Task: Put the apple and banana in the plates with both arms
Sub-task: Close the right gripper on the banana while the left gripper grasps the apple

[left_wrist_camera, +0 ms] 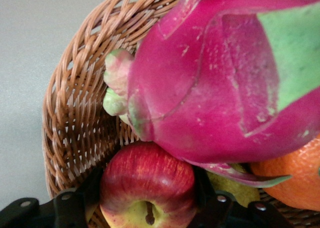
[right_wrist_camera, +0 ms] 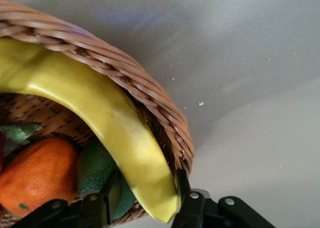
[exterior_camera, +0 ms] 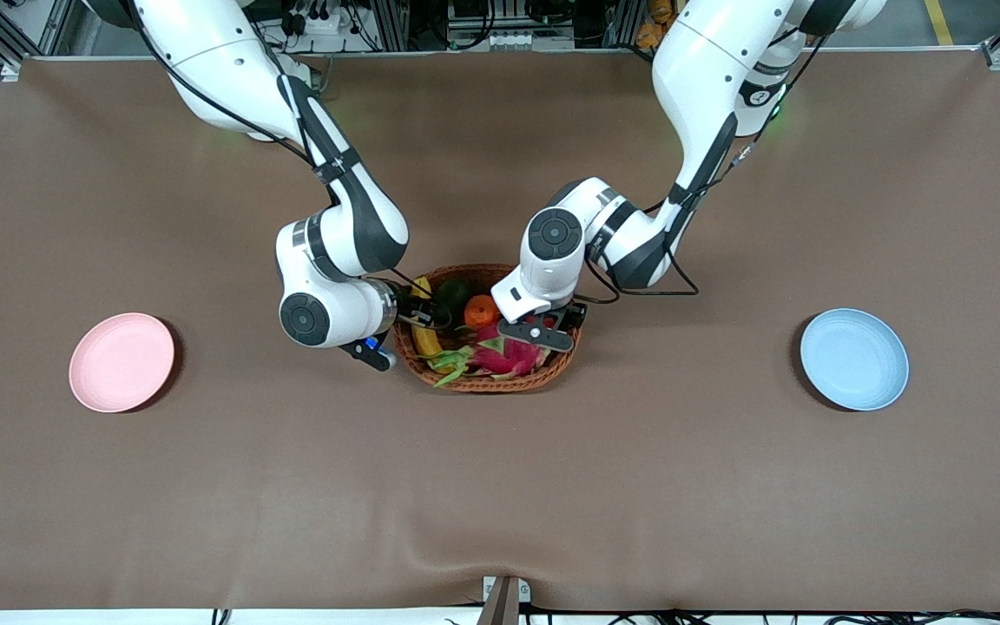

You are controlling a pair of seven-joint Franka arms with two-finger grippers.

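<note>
My left gripper (left_wrist_camera: 148,193) is shut on the red apple (left_wrist_camera: 147,185), a black finger on each flank, low in the wicker basket (left_wrist_camera: 75,128). In the front view this gripper (exterior_camera: 543,330) covers most of the apple. The yellow banana (right_wrist_camera: 105,112) lies along the basket rim (right_wrist_camera: 125,75). My right gripper (right_wrist_camera: 145,193) is open and straddles its end, a thin gap showing beside one finger (right_wrist_camera: 107,198). From the front, this gripper (exterior_camera: 417,312) sits at the basket's end with the banana (exterior_camera: 424,334). The pink plate (exterior_camera: 121,362) and blue plate (exterior_camera: 854,358) lie bare.
The basket (exterior_camera: 491,384) sits mid-table and also holds a pink dragon fruit (exterior_camera: 509,354), an orange (exterior_camera: 481,311) and a dark green fruit (exterior_camera: 455,295). The pink plate is toward the right arm's end, the blue plate toward the left arm's end, with brown cloth between.
</note>
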